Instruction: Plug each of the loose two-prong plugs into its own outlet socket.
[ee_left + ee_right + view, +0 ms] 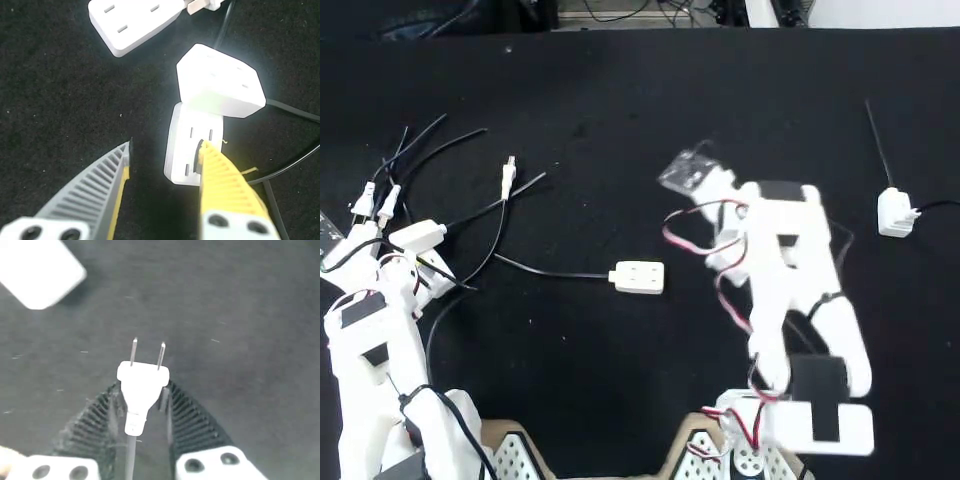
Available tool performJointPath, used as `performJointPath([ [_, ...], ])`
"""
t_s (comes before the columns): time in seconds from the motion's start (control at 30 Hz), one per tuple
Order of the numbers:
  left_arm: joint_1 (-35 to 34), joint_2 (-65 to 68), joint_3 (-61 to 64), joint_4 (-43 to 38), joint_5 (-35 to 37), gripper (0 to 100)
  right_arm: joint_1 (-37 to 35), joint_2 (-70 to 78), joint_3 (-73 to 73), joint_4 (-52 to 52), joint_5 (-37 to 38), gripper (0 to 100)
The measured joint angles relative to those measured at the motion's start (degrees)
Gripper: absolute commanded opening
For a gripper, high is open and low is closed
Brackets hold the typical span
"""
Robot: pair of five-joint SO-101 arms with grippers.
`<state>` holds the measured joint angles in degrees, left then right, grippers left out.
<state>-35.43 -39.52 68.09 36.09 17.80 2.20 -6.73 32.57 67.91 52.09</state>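
In the high view, the right gripper (690, 172) sits just toward 1 o'clock of the middle of the black table (620, 100). The nearest outlet block (638, 277) lies apart from it toward 7 o'clock. A loose plug (508, 175) lies at 10 o'clock, a pair of plugs (365, 200) at 9 o'clock and a white adapter (895, 212) at 3 o'clock. We judge the main risk to be that block skating over the table when prongs press in, since nothing braces it. In the left wrist view, the left gripper (164, 149) is spread wide and grips nothing. Its yellow finger (225, 185) crosses the slotted face of a flat outlet (186, 145), though we cannot tell whether it touches. There it could cover a socket or nudge the piece askew. A cube-shaped outlet (220, 80) rests against the flat one, and a third outlet (137, 22) lies just beyond. In the right wrist view, the right gripper (141, 389) is closed to the width of a two-prong plug (143, 376), pinching its body with the prongs pointing ahead and the cord (131, 455) running back between the fingers. Held so narrowly, we think the plug could pivot if the prongs meet the slots off-line. A white block (40, 270) lies ahead, well apart.
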Motion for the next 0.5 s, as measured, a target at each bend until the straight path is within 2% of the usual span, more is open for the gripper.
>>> performJointPath([
  [0.17, 0.00, 0.00, 0.00, 0.00, 0.00, 22, -3.96, -1.41, 9.14, -4.66, 1.41, 3.1],
  [0.3, 0.00, 0.00, 0.00, 0.00, 0.00, 22, -4.13, -1.41, 13.27, -10.02, -2.02, 15.7],
  [0.5, 0.70, 0.00, 0.00, 0.00, 0.00, 22, -4.04, -1.41, 13.27, -10.90, -4.84, 10.0],
])
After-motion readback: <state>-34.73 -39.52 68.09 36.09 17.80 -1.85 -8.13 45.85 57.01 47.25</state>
